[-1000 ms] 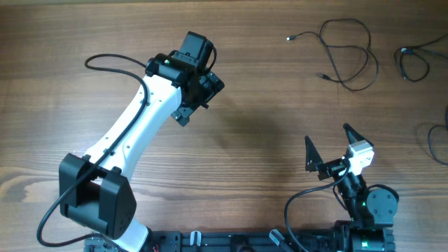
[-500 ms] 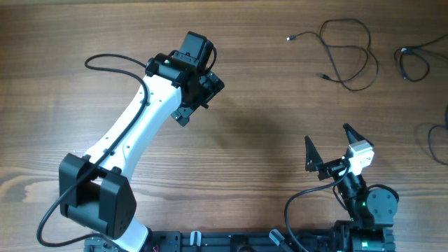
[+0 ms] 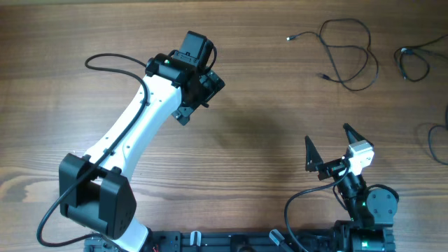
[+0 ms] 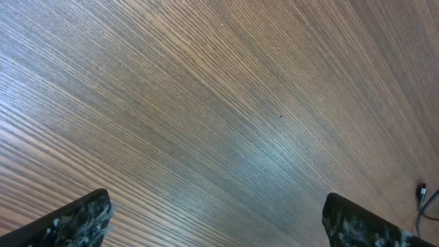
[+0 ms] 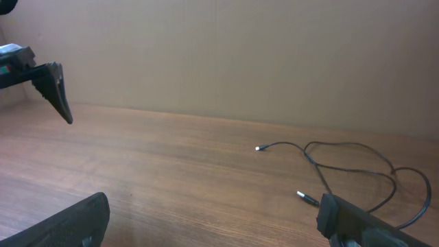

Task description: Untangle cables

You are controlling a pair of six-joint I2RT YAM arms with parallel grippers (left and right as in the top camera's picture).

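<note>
Thin black cables lie separately at the table's far right in the overhead view: one loose loop (image 3: 348, 52) with two small plug ends, a smaller coil (image 3: 413, 64) and a curve at the right edge (image 3: 435, 143). My left gripper (image 3: 200, 99) hovers open over bare wood left of centre, far from them. My right gripper (image 3: 330, 142) stands open near the front right, below the looped cable. In the right wrist view that cable (image 5: 346, 166) lies ahead of the open right gripper (image 5: 212, 221). The left wrist view shows the open left gripper (image 4: 219, 223) and a plug tip (image 4: 421, 195).
The white left arm (image 3: 133, 129) stretches diagonally from its base (image 3: 98, 199) at the front left. Its thick black cord (image 3: 112, 61) arcs beside it. The right arm's base (image 3: 367, 206) sits at the front edge. A beige wall (image 5: 240, 55) backs the table.
</note>
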